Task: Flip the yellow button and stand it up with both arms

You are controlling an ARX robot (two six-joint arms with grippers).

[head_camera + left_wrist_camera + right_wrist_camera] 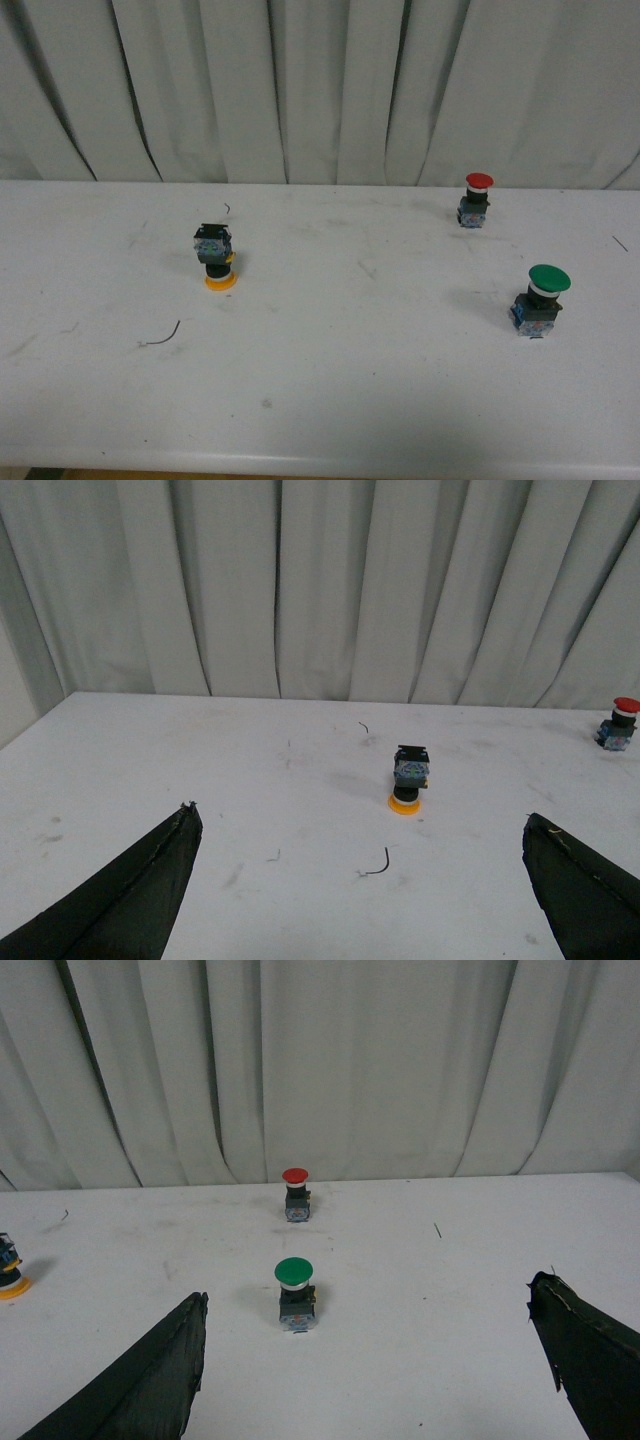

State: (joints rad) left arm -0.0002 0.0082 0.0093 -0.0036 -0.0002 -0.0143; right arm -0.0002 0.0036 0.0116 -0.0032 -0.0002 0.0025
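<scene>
Not started: yellow button [219, 258] cap-down on desk [330, 390], left; both arms' jaws wide apart, holding nothing.

The bench [400, 400] is matt white, scuffed and smudged. The curtain [320, 80] is pale pleated cloth. The yellow button [216, 258] has a smooth plastic cap.

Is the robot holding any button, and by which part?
Nothing. The left gripper and right gripper are open and empty; the yellow button sits cap-down on the table.
</scene>
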